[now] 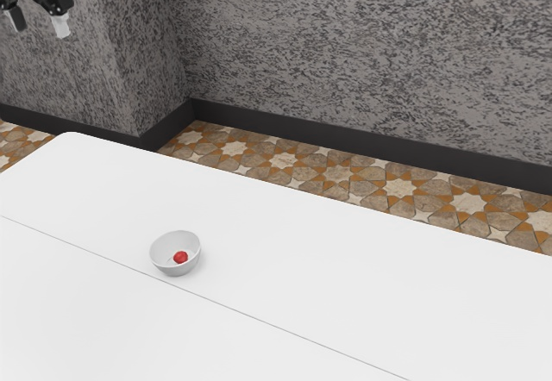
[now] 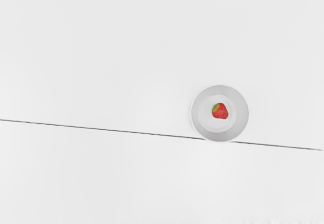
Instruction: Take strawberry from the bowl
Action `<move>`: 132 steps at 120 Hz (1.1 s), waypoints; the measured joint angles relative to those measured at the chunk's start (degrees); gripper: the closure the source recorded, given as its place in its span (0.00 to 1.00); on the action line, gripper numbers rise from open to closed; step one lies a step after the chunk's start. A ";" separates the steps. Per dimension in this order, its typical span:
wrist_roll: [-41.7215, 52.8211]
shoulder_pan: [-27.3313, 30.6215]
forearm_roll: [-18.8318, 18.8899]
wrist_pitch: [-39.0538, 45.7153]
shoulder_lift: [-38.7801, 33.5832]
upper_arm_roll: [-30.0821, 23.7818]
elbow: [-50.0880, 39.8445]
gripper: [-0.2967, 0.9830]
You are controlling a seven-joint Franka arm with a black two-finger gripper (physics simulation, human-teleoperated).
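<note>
High at the exterior view's upper left, my gripper (image 1: 39, 22) hangs well above the table, open, its two fingers wide apart with nothing between them. A small white bowl (image 1: 164, 247) stands on the table, far below my gripper and toward the exterior view's right of it. Inside the bowl lies a red strawberry (image 1: 180, 258). From above, in the wrist view, the round bowl (image 2: 238, 125) holds the strawberry (image 2: 220, 111) near the middle of its floor, with a green patch at one end of the fruit.
The white tabletop (image 1: 345, 277) has a thin dark seam running across it, passing right by the bowl. Beyond the table's edge are a patterned tile floor (image 1: 398, 189) and a grey textured wall (image 1: 362, 45) with a dark baseboard.
</note>
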 joint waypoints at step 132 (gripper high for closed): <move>-11.85 -6.24 -0.38 48.33 18.03 2.90 -42.62 0.23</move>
